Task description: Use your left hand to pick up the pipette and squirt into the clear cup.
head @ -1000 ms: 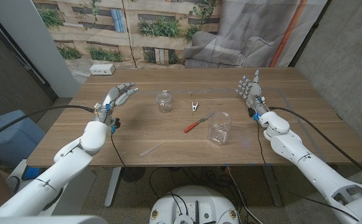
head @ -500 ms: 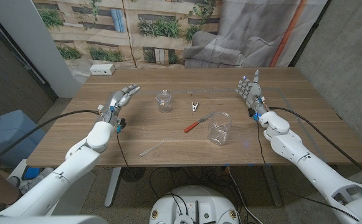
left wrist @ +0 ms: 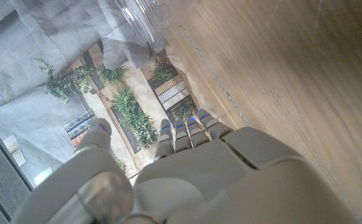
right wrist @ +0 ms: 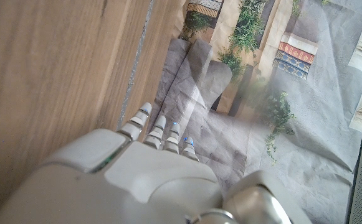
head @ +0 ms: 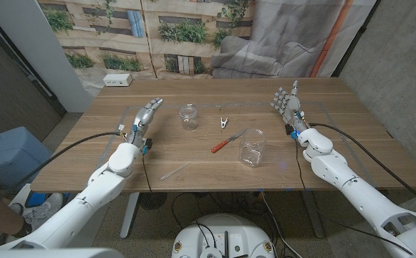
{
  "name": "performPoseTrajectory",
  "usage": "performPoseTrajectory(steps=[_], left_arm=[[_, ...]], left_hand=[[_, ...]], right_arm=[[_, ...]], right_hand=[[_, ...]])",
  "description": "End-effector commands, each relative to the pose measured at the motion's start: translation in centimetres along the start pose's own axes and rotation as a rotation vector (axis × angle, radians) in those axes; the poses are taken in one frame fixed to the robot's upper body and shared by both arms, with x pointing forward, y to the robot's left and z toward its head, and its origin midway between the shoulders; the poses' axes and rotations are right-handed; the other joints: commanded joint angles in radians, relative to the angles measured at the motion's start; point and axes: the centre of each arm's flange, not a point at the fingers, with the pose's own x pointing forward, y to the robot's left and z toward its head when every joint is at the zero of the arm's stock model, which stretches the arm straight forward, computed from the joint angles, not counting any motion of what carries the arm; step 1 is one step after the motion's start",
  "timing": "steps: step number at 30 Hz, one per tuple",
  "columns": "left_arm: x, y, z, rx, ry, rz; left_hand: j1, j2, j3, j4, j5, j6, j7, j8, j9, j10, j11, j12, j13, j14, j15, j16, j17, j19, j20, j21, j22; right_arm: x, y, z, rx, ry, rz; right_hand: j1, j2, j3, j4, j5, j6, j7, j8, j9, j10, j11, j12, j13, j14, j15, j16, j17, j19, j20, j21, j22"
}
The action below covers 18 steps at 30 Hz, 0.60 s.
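Head view: left hand (head: 147,113) is empty with fingers stretched out, hanging over the table (head: 351,143) left of the small jar (head: 188,116). The pipette (head: 178,169) lies nearer the front edge, well apart from it, and the clear cup (head: 251,147) stands to its right. Right hand (head: 287,102) is up and spread, holding nothing.

Left wrist view: fingers (left wrist: 184,132) straight, nothing in them.

Right wrist view: same deal, fingers (right wrist: 159,130) apart.

That pipette's thin and flat, so I'd guess it skids away at the pinch.
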Motion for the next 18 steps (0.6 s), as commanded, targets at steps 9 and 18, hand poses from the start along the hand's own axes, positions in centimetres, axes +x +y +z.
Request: performPoseTrajectory(steps=[9,18], left_arm=[[1.2,-3.2,-1.1,-0.177,0.003,-0.083],[1.3,-2.7,-0.7,-0.223,0.012,-0.070]], left_hand=[[-0.098,0.007,-0.001,0.043,0.014,-0.158,-0.002,-0.003,0.002,-0.145,-0.005,-0.002,0.001,-0.115,0.013,0.004,0.006,-0.093,-0.060,0.004,0.003],[-0.162,0.004,-0.015,0.085,0.019,-0.185,-0.010,0.006,0.001,-0.163,-0.023,0.007,0.000,-0.079,0.012,0.020,0.006,-0.071,-0.056,0.019,0.003]], right_arm=[[0.0,0.0,0.0,0.000,0.000,0.000],[0.0,0.0,0.0,0.000,0.000,0.000]], right_hand=[[0.000,0.058,-0.007,0.001,0.005,0.003,-0.008,0.007,0.002,-0.001,-0.006,0.003,0.003,-0.007,-0.082,0.006,0.005,0.004,0.000,0.007,0.005],[0.000,0.058,-0.007,0.001,0.005,0.003,-0.009,0.007,0.002,0.000,-0.005,0.004,0.003,-0.008,-0.082,0.006,0.005,0.003,-0.001,0.007,0.005]])
